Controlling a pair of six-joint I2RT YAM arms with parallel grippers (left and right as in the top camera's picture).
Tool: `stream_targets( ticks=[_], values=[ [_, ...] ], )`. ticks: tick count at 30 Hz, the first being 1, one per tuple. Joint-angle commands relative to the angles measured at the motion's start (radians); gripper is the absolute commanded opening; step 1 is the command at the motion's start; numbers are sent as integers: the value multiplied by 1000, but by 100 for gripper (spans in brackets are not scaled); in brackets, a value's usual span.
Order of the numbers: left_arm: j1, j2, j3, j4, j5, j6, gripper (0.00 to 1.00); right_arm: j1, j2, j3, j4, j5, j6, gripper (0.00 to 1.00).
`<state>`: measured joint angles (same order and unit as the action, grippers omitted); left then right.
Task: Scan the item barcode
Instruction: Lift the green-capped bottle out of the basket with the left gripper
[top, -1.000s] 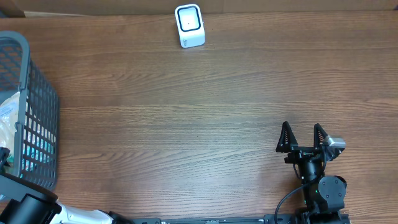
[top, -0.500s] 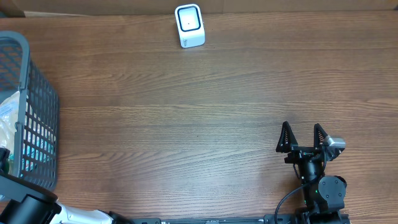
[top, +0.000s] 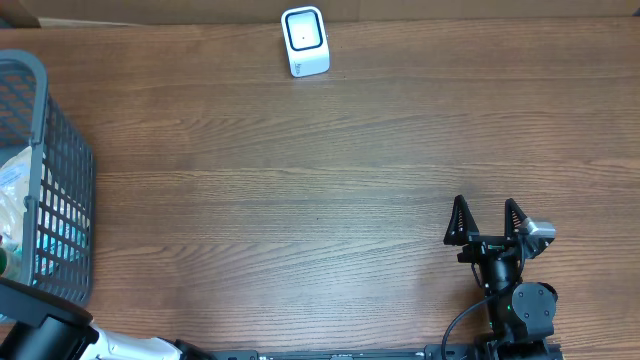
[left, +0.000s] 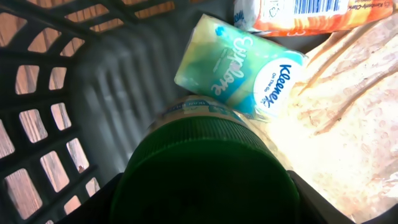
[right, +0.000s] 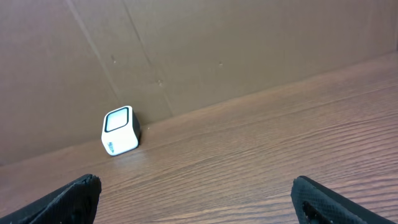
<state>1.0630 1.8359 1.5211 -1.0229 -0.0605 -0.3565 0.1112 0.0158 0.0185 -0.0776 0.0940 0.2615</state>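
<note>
In the left wrist view, my left gripper (left: 202, 202) is down inside the grey mesh basket (left: 106, 74). A bottle with a wide dark green cap (left: 205, 162) fills the gap between its jaws, and both fingers lie against the cap's sides. No barcode shows on the bottle. The white scanner (top: 304, 40) stands at the far edge of the table and also shows in the right wrist view as the scanner (right: 119, 130). My right gripper (top: 488, 222) rests open near the front right, holding nothing, and appears as the gripper (right: 198, 193) in its own view.
Beside the bottle in the basket (top: 40, 120) lie a teal Kleenex pack (left: 239, 68), an orange packet with a barcode (left: 298, 12) and a clear plastic bag (left: 348, 124). A brown cardboard wall (right: 217, 50) backs the table.
Overhead, the bit of the bottle seen at the frame's left edge inside the basket has shifted slightly. The right arm has not moved.
</note>
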Motion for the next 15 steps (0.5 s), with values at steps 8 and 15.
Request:
stream_targets(
  ticks=[8,15],
  values=[
    [3,0,96,-68,109,9,20,-1,-3,-10,5,10,-4,100],
    [3,0,350,-201,340,8,15,-1,-3,-10,5,10,-4,100]
  ],
)
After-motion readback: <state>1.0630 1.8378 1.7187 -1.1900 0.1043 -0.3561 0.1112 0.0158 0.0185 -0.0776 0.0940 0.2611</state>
